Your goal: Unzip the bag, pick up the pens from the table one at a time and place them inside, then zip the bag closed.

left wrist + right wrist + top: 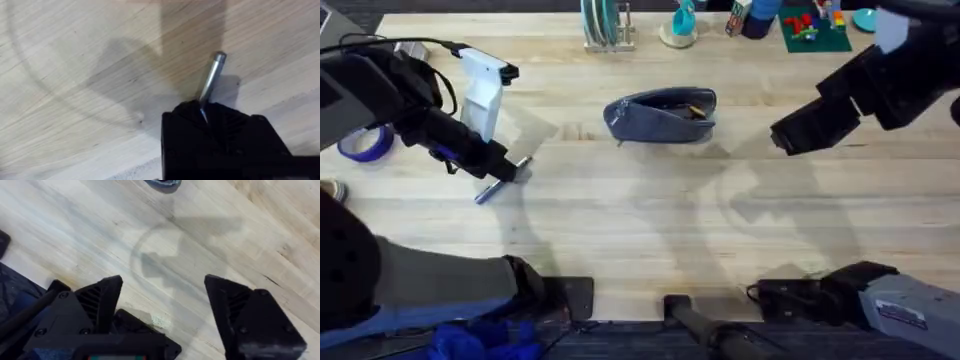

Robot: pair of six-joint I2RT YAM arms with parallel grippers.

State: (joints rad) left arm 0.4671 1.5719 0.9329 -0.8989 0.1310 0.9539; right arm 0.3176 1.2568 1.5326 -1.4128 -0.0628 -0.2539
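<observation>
Bag [662,115]: upper centre of the table [650,240], unzipped, something already inside.
Left gripper [505,170]: centre left, clenched on a pen [212,77].
Right gripper [165,302]: upper right, fingers spread, empty.
Left to do: drop this pen in, zip closed.

We see bare table [650,220] between the arms and the bag [660,115]; clutter lines the far and left edges only.

Both arms were black and blocky. The left arm [430,120] carried a white housing and a thin black cable. The right gripper [165,310] had black fingers [102,300] with ribbed inner faces and small screws. The right base wore a grey labelled cover.
</observation>
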